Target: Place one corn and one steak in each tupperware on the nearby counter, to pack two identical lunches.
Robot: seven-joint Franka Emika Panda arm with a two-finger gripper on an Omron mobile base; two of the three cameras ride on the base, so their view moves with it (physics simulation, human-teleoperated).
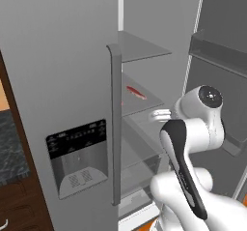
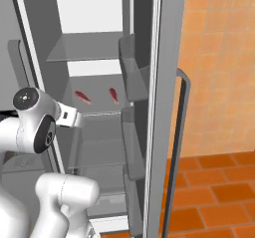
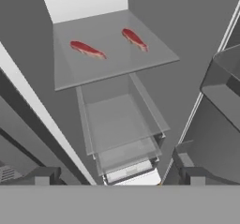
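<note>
Inside the open fridge (image 2: 99,13), two steak strips on a glass shelf (image 3: 112,63), well apart from each other: the left steak (image 3: 87,49) and the right steak (image 3: 134,39), both flat, dark red with a pale streak. Same two pieces seen from the right base view at (image 2: 82,97) and (image 2: 114,95); from the left base view one strip visible at (image 1: 135,92), past the edge of the closed left door (image 1: 58,80) with its dispenser panel (image 1: 77,155). Below the shelf, a clear drawer (image 3: 119,120), pushed in. Door bins (image 2: 130,62) on the open right door. Tool (image 3: 117,178) near the fridge front, aimed at the shelf, far from both strips; finger tips (image 3: 42,176) wide apart, nothing between them. A piece of dark speckled tabletop (image 1: 9,148) at far left.
</note>
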